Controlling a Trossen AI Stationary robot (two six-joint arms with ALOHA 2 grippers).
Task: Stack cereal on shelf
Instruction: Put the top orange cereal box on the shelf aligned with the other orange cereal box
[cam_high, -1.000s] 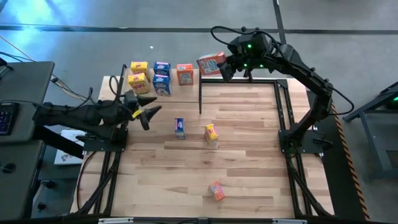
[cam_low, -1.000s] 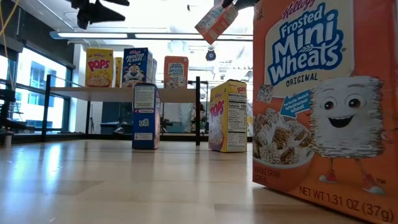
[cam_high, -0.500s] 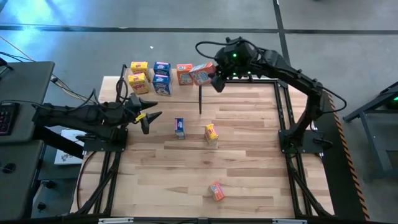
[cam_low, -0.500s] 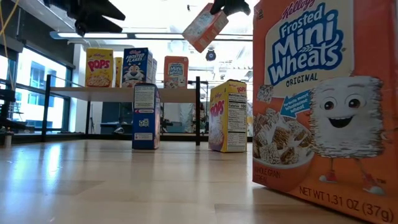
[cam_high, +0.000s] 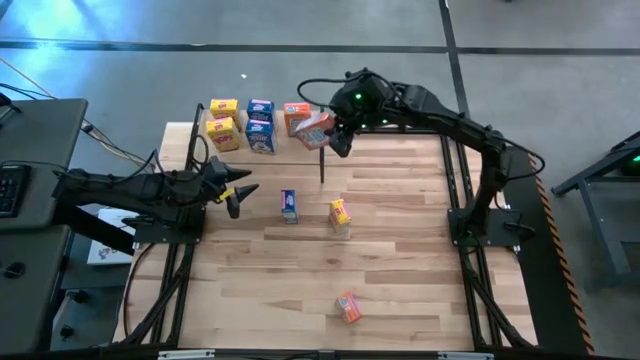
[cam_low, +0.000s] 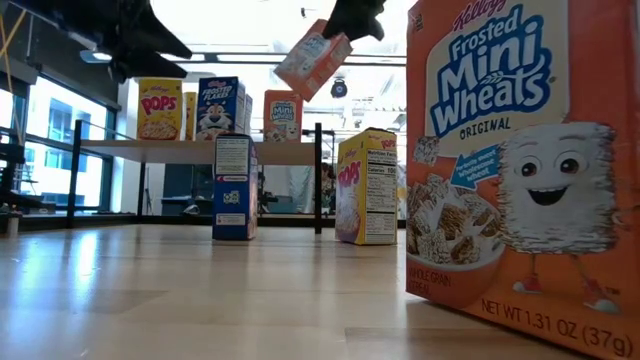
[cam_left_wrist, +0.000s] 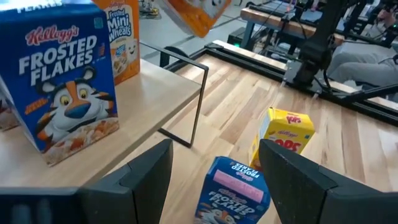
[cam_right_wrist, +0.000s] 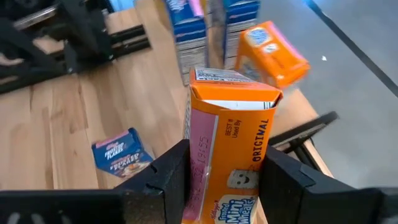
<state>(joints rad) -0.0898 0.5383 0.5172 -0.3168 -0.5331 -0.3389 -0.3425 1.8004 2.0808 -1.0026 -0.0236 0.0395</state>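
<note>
My right gripper (cam_high: 337, 133) is shut on an orange cereal box (cam_high: 316, 128) and holds it over the right end of the light-wood shelf (cam_high: 298, 150). On the shelf stand two yellow boxes (cam_high: 223, 120), two blue boxes (cam_high: 261, 124) and one orange box (cam_high: 296, 117). A blue box (cam_high: 289, 205), a yellow box (cam_high: 340, 215) and an orange box (cam_high: 348, 307) rest on the tabletop. My left gripper (cam_high: 237, 192) hangs open and empty near the shelf's front left, above the table. My right gripper pinches the orange box between its two fingers (cam_right_wrist: 168, 177), on opposite sides of the box's end nearest the wrist (cam_right_wrist: 227, 171). The fingers slant down from the table's right. The box juts out beyond them, tilted, its free end (cam_low: 297, 72) lowest, clear of the shelf.
The shelf's thin black front post (cam_high: 322, 160) stands just below the held box. A large orange box (cam_low: 520, 160) fills the right of the low view. Black frame rails (cam_high: 465, 200) run along the table's right side. A person sits beyond the table (cam_left_wrist: 367, 56).
My right gripper has carried the orange box toward the table's left and downward, from beyond the shelf's right end to above it, rolling so the box tips. My left gripper has sunk a little, still open.
</note>
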